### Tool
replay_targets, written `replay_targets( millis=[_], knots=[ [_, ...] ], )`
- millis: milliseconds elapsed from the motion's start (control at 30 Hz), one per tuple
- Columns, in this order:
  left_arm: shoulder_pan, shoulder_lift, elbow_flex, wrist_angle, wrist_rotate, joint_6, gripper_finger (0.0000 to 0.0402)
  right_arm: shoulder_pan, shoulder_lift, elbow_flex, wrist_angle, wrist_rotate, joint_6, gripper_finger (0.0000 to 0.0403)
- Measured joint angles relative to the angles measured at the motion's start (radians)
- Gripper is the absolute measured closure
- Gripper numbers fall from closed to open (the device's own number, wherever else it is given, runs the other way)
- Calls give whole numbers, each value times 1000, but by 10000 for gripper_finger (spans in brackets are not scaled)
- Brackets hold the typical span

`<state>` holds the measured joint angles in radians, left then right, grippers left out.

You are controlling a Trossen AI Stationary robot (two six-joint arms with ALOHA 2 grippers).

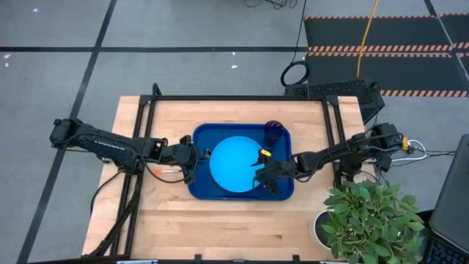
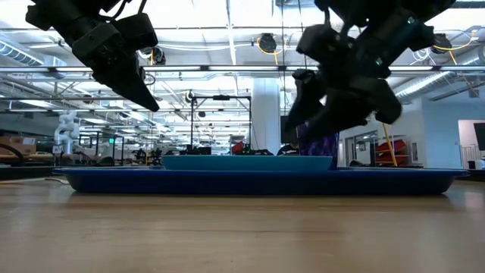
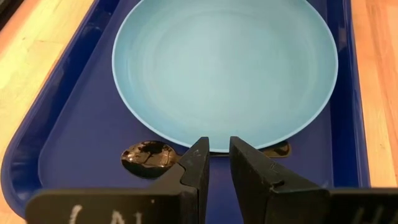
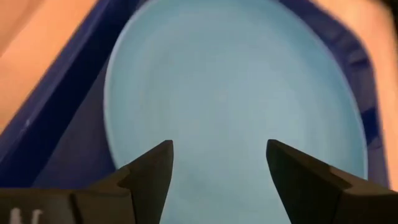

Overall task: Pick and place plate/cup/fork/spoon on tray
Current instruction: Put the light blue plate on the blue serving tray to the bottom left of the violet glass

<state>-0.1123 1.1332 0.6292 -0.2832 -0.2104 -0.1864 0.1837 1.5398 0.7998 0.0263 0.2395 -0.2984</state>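
Plate (image 1: 236, 163) lying flat in tray (image 1: 282, 192), cup (image 1: 274, 131) standing at tray's far corner. Right gripper (image 4: 217, 163) hovering over plate's right edge, fingers spread wide, holding nothing. Left gripper (image 3: 219, 158) hanging over tray's left side near plate rim, fingers nearly together with narrow gap, gripping nothing. Fork, spoon not identifiable.

Light wooden table (image 1: 220, 220); dark-blue tray (image 1: 201, 185) flat at centre; fork (image 1: 165, 170) just beside tray.
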Motion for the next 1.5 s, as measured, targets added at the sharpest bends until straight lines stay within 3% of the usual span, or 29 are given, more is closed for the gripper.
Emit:
replay_targets(
  millis=[467, 600, 1067, 1233, 1367, 1500],
  knots=[
    [0, 0, 0, -3, 0, -1, 334, 1, 0, 0, -158, 32, 33, 154],
    [0, 0, 0, -4, 0, -2, 334, 2, 0, 0, -205, 94, 35, 154],
    [0, 0, 0, -5, 0, -6, 334, 5, -83, 0, -255, 131, 75, 154],
    [-7, 0, 0, -5, 9, -3, 334, 15, -136, 0, -188, 158, 80, 154],
    [-28, 0, 0, -4, 19, 8, 334, 4, -134, 0, -152, 142, 81, 154],
    [-40, 5, 0, -4, 19, 6, 334, -18, -95, 4, -160, 46, 91, 156]
  ],
)
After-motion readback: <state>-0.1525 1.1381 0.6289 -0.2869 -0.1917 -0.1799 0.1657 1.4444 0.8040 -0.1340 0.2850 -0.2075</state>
